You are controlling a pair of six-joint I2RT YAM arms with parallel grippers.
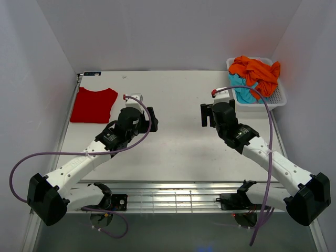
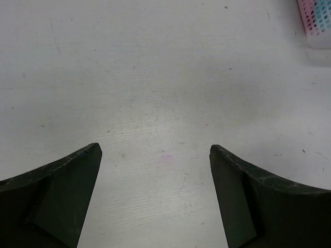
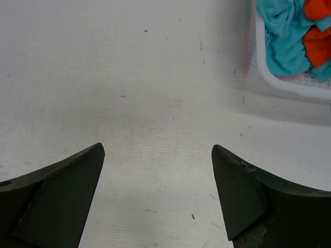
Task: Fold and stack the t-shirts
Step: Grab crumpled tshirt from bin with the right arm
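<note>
Gaping wide, gripping nothing: left tool (image 2: 155, 149), right tool (image 3: 158, 149). Near left tool, red t-shirt (image 1: 93, 104) at surface's (image 1: 178, 152) left edge; orange t-shirt (image 1: 257, 71) in basket (image 1: 279, 100).

No legible text, label, brand, number or sign appears anywhere in the three camera views.

The teal t-shirt (image 1: 244, 95) lies mostly hidden under the orange t-shirt (image 1: 257, 71), seemingly crumpled.

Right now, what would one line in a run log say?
red t-shirt: flat, far left | orange t-shirt, teal t-shirt: in basket | left gripper: open, empty | right gripper: open, empty
</note>
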